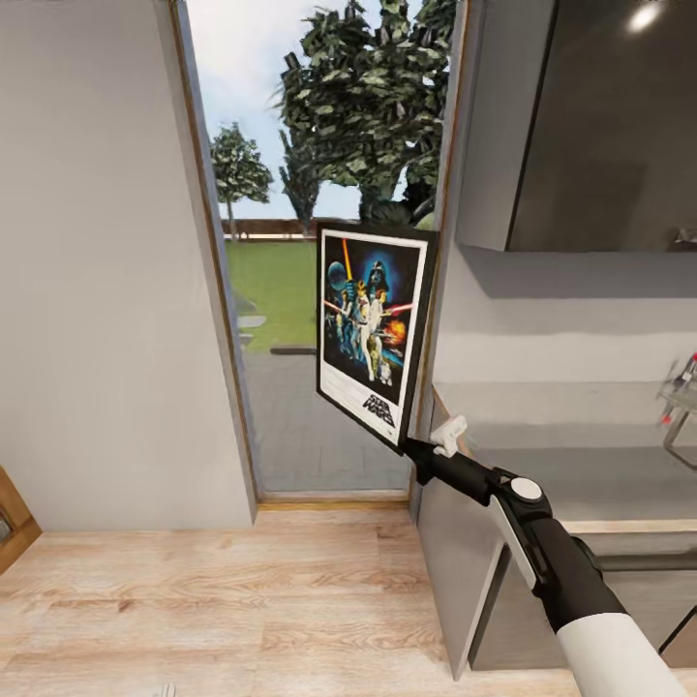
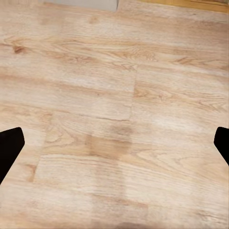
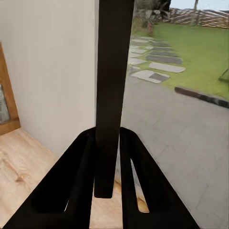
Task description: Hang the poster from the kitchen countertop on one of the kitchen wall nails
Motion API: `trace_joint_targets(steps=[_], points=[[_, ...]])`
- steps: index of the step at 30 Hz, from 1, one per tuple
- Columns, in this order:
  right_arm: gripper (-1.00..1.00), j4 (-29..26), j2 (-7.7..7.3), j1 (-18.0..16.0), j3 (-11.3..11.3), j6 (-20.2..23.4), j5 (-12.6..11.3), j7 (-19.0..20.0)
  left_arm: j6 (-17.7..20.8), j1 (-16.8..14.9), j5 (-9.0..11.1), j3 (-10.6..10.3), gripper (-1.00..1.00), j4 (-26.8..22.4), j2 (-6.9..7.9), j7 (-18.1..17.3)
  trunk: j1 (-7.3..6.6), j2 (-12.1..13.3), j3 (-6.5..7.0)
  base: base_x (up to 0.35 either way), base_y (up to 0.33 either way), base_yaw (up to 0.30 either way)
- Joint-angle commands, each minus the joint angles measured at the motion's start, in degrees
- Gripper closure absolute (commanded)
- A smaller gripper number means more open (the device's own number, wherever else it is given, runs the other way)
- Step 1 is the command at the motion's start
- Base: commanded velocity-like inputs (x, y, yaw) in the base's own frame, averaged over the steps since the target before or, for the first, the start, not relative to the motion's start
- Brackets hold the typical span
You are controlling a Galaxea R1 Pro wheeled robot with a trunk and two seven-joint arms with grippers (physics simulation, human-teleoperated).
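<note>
Right gripper (image 1: 414,449) jaws clamp the poster (image 1: 373,329) by its lower corner, held upright before the open doorway (image 1: 290,290), beside the counter (image 1: 620,484) edge. Left gripper (image 2: 114,143) jaws wide over the floor (image 2: 114,95).

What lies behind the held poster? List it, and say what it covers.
Behind the poster, clamped in the right gripper, are the glass doorway, trees, lawn and paving. It covers the doorway's right frame; anything there, any wall nail included, cannot be seen.

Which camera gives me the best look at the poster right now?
The head view: the poster faces the camera with its artwork and logo plain, held upright at its lower corner by the right gripper. The right wrist view gives just its black edge clamped between the fingers. The left wrist view looks down at wooden floor.
</note>
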Motion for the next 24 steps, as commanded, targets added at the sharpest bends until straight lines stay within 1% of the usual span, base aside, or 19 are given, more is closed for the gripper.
trace_joint_targets(steps=[1, 3, 4, 6, 8, 9, 11, 13, 17, 24], points=[[1.0, -0.1, -0.48, 0.0, 0.0, 0.5, -0.3, 0.8, 0.4, 0.0, 0.0, 0.1, -1.0, -0.2, -0.03, -0.4, -0.21, 0.4, 0.11, 0.0, 0.0, 0.0], [1.0, -0.1, -1.59, 0.0, 0.0, 0.5, -0.4, 2.9, 0.4, 0.0, 0.0, 0.1, -1.0, -0.2, -0.03, -0.4, -0.65, 1.2, 0.47, 0.0, 0.0, 0.0], [1.0, -0.1, -1.77, 0.0, 0.0, 0.5, -0.4, 3.6, 0.4, 0.0, 0.0, 0.1, -1.0, -0.2, -0.03, -0.4, -0.87, 1.6, 0.65, 0.0, 0.0, 0.0], [1.0, -0.1, -2.49, 0.0, -0.3, 0.5, -0.3, 7.3, 0.4, 0.0, 0.0, 0.1, -1.0, -0.2, -0.03, -0.4, -1.31, 2.4, 1.01, 0.0, 0.0, 0.0], [1.0, 0.0, -2.71, 0.0, -0.9, 0.5, -0.3, 9.0, 0.4, 0.0, 0.0, 0.1, -1.0, -0.2, -0.03, -0.4, -1.75, 3.2, 1.37, 0.0, 0.0, 0.0], [1.0, 0.1, -2.84, 0.0, -2.0, 0.5, -0.3, 10.5, 0.3, 0.0, 0.0, 0.1, -1.0, -0.2, -0.03, -0.4, -1.97, 3.6, 1.55, 0.0, 0.0, 0.0], [1.0, 0.2, -2.93, 0.0, -3.4, 0.5, -0.3, 12.2, 0.3, 0.0, 0.0, 0.1, -1.0, -0.2, -0.03, -0.4, -2.41, 4.4, 1.91, 0.0, 0.0, 0.0], [1.0, 0.3, -3.02, 0.0, -5.4, 0.5, -0.3, 15.3, 0.2, 0.0, 0.0, 0.1, -1.0, -0.2, -0.03, -0.4, -2.85, 5.2, 2.27, 0.0, 0.0, 0.0], [1.0, 0.4, -3.01, 0.0, -6.3, 0.5, -0.3, 16.9, 0.1, 0.0, 0.0, 0.1, -1.0, -0.2, -0.03, -0.4, -3.73, 6.8, 2.99, 0.0, 0.0, 0.0], [1.0, 0.4, -3.0, 0.0, -6.6, 0.5, -0.3, 17.5, 0.1, 0.0, 0.0, 0.1, -1.0, -0.1, -0.03, -0.4, -5.26, 9.6, 4.24, 0.0, 0.0, 0.0]])
